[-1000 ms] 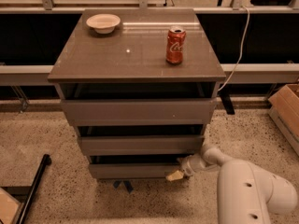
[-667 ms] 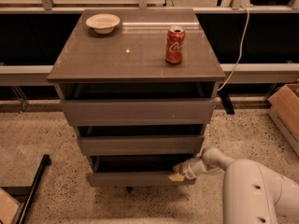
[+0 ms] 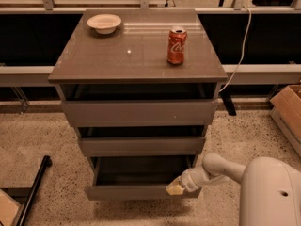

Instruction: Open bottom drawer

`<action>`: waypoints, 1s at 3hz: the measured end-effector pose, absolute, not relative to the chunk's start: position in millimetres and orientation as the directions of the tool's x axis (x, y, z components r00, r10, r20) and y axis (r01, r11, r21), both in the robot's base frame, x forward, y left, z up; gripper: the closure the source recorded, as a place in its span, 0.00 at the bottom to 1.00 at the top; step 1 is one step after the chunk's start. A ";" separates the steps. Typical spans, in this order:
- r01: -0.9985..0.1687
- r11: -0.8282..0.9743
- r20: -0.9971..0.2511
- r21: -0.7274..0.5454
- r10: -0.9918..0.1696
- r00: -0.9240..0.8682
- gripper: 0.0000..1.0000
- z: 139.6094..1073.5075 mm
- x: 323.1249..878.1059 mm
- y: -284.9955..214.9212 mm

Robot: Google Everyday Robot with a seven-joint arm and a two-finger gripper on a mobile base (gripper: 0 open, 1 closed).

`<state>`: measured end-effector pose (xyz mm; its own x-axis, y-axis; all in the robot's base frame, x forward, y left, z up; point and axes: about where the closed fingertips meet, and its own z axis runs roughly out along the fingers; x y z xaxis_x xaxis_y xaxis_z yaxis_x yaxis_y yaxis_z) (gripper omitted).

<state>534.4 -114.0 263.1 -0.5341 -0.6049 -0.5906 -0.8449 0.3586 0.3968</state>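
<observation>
The grey-brown cabinet (image 3: 136, 67) has three drawers. The bottom drawer (image 3: 131, 191) is pulled out toward me, and its dark inside shows behind the flat front panel. My gripper (image 3: 175, 188), with yellowish fingertips, sits at the right end of that drawer front, at its upper edge. My white arm (image 3: 221, 168) reaches in from the lower right. The middle drawer (image 3: 141, 146) and top drawer (image 3: 138, 112) stand less far out than the bottom one.
A red soda can (image 3: 177, 45) and a white bowl (image 3: 104, 23) stand on the cabinet top. A cardboard box (image 3: 288, 114) is at the right edge. A black bar (image 3: 33, 189) lies on the speckled floor at lower left. A white cable (image 3: 240, 51) hangs behind.
The bottom drawer has slid further out toward me, and my gripper has moved with its right end, slightly up and toward me.
</observation>
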 end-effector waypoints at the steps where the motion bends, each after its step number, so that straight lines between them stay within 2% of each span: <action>1: -0.833 0.329 -0.588 0.445 -0.594 -0.549 0.85 282.5 505.9 -101.1; 3: -0.833 0.346 -0.579 0.432 -0.602 -0.550 0.39 279.6 515.6 -98.9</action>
